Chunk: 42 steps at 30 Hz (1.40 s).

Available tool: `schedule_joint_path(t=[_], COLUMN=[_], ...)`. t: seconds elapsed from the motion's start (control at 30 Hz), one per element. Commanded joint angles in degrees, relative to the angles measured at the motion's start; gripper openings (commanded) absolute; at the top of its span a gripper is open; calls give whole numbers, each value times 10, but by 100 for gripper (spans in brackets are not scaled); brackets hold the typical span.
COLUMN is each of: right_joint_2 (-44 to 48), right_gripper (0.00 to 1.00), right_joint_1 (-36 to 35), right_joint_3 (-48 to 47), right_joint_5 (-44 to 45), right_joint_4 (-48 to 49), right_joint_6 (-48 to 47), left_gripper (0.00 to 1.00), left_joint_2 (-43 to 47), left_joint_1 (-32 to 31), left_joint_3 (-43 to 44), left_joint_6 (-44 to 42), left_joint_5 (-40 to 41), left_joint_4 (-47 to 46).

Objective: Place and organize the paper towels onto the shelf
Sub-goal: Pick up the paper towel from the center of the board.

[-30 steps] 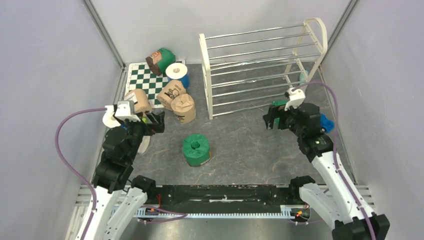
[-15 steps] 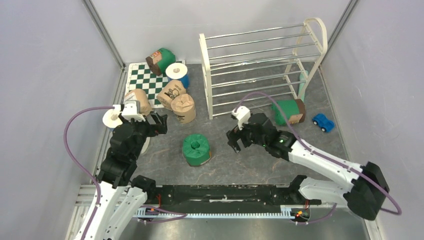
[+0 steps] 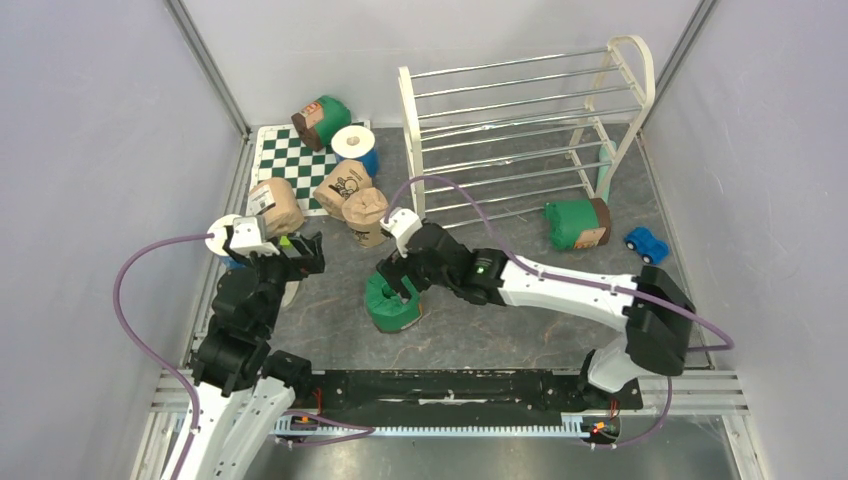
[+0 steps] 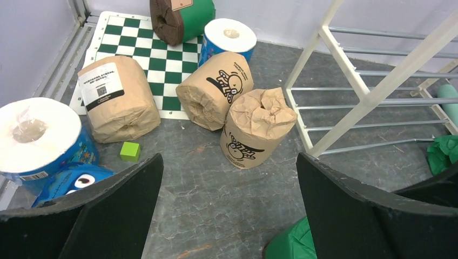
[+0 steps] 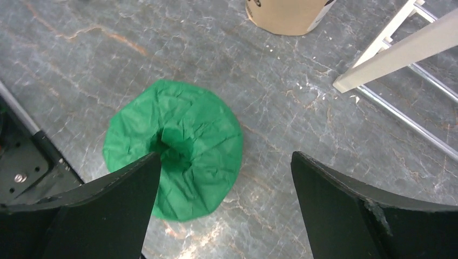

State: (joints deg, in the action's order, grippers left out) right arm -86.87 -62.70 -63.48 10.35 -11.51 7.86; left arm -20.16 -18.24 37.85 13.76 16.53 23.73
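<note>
Crinkled matt paper on green roll [image 5: 173,145]

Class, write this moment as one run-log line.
right gripper: open over upright green roll | left gripper: open, holding nothing

You had three green wraps in view: the middle green roll [image 5: 173,148] stood on a dark grey tabletop [image 5: 335,156] veined with pale and rusty lines, the far green roll [image 3: 572,224] showed a brown end, and so did the back green roll [image 4: 183,19] on the green-and-white checkered mat [image 4: 135,48]. Your tan rolls [image 4: 258,129] bore black cartoon drawings, and the labelled tan roll [image 4: 116,97] wore a white sticker with black print. The white rolls [image 4: 229,38] had blue wrap. The shelf [image 3: 412,150] was cream-white with chrome rods. The cube [image 4: 130,151] was lime green and the toy car [image 3: 646,243] blue.
</note>
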Motion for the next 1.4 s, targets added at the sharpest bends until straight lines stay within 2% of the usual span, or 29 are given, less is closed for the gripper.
schedule_joint_path(t=[0.0,0.5,0.6,0.73,0.83,1.03,1.23,1.37], right_joint_2=[-55,-146,-161,-163,-152,-106,-57,-23], right_gripper=[93,78,71,55,42,23,11,9], right_joint_1=[-7,-19,-18,-18,-18,-17,-1,16], right_joint_3=[-75,-145,-154,-161,-173,-191,-228,-246], right_joint_5=[55,26,17,4,9,33,33,37], right_joint_4=[-51,-126,-138,-144,-157,-191,-230,-248], right_joint_6=[22,35,35,34,30,9,-16,-43], left_gripper=[100,100,100,100,100,100,100,100], left_joint_2=[8,8,9,10,10,11,11,5], left_joint_1=[-1,-1,-2,-1,-1,-1,-1,-1], left_joint_3=[-4,-5,-4,-5,-5,-5,-7,-12], left_joint_6=[-20,-22,-22,-23,-24,-25,-29,-35], left_joint_5=[11,3,3,3,2,0,-27,-108], left_joint_4=[-21,-23,-23,-23,-23,-23,-29,-48])
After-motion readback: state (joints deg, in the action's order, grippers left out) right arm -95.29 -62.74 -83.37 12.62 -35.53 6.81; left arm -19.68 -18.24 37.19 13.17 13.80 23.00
